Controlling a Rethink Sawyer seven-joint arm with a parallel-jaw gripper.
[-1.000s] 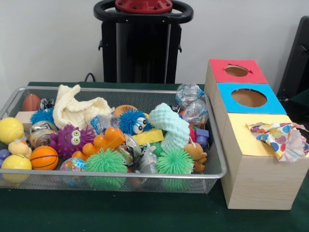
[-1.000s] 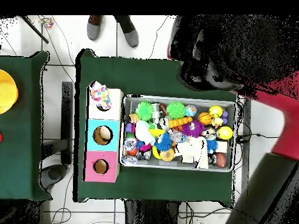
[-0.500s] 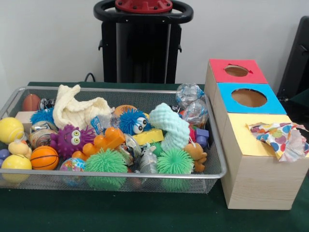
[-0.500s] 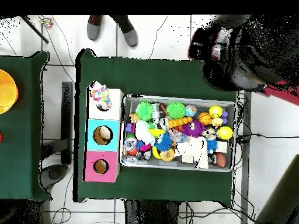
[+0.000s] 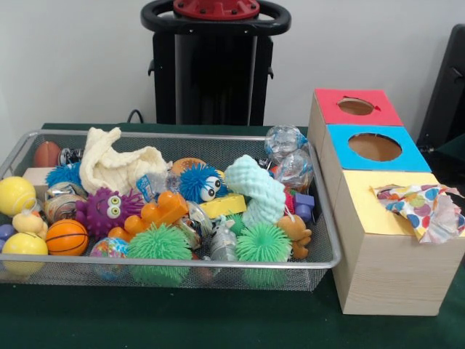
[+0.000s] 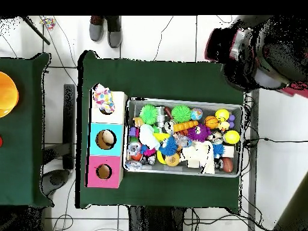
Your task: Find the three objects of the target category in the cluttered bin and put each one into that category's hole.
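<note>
Front view: the task appears to be at the search stage. The wire bin (image 5: 320, 218) on the green surface (image 5: 182, 320) is packed with toys; no item is lifted. The sorting box (image 5: 385, 269) stands just beside the bin, with a red hole panel (image 5: 356, 106), a blue hole panel (image 5: 374, 147) and a yellow panel whose hole is covered by a patterned cloth (image 5: 421, 207). The target category cannot be determined. The cream cloth (image 5: 116, 163) and mint foam piece (image 5: 254, 190) overlie smaller toys and would obstruct picking. The tool is not visible here.

Overhead view: the arm (image 6: 264, 51) hangs beyond the bin's corner, off to one side; the tool's state cannot be determined. Next move: travel over the bin (image 6: 183, 101). A person's shoes (image 6: 105, 27) show at the top edge.
</note>
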